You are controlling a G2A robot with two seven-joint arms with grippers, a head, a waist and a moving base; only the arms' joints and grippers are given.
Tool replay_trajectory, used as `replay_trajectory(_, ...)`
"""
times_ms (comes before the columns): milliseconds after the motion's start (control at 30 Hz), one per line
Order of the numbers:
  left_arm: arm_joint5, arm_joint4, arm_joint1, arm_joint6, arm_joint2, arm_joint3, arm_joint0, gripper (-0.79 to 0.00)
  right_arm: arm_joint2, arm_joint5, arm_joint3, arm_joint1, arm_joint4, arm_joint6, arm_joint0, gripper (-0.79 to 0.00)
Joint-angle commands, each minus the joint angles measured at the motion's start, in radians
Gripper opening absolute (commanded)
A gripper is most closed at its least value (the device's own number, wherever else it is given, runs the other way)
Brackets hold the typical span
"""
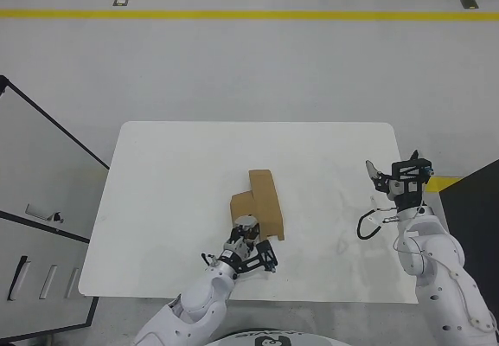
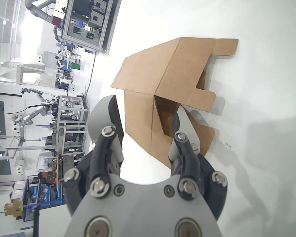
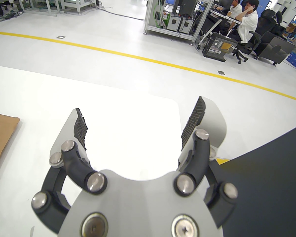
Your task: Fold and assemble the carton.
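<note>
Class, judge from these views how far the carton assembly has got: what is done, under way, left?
Done: the brown cardboard carton stands partly erected on the white table. In hand: the open left gripper straddles one wall, one finger inside the open end. Left: its end flaps stand unfolded; the open right gripper hangs apart, at the table's edge.

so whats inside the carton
One finger of the left gripper sits in the carton's open end, amid bare cardboard. Deeper in is covered by its top panel.
</note>
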Motion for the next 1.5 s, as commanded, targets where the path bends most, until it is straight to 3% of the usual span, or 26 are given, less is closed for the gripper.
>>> replay_trajectory(0,-0.001,0.013,-0.002,-0.003,0.008,0.001,-0.002,-0.317,0.0,0.0,0.0,0.0,0.0,0.0,0.0,0.0)
replay_trajectory(133,-0.004,0.03,-0.003,-0.017,0.011,0.014,-0.001,-0.283,0.0,0.0,0.0,0.0,0.0,0.0,0.0,0.0)
replay_trajectory(400,0.016,0.012,-0.002,-0.013,-0.013,0.021,0.016,-0.348,0.0,0.0,0.0,0.0,0.0,0.0,0.0,0.0)
replay_trajectory(467,0.02,0.009,-0.002,-0.011,-0.015,0.024,0.018,-0.394,0.0,0.0,0.0,0.0,0.0,0.0,0.0,0.0)
replay_trajectory(933,0.033,-0.011,-0.009,-0.013,-0.022,0.055,0.014,-0.403,0.0,0.0,0.0,0.0,0.0,0.0,0.0,0.0)
replay_trajectory(1467,0.071,-0.069,-0.025,-0.015,-0.025,0.082,-0.013,-0.548,0.0,0.0,0.0,0.0,0.0,0.0,0.0,0.0)
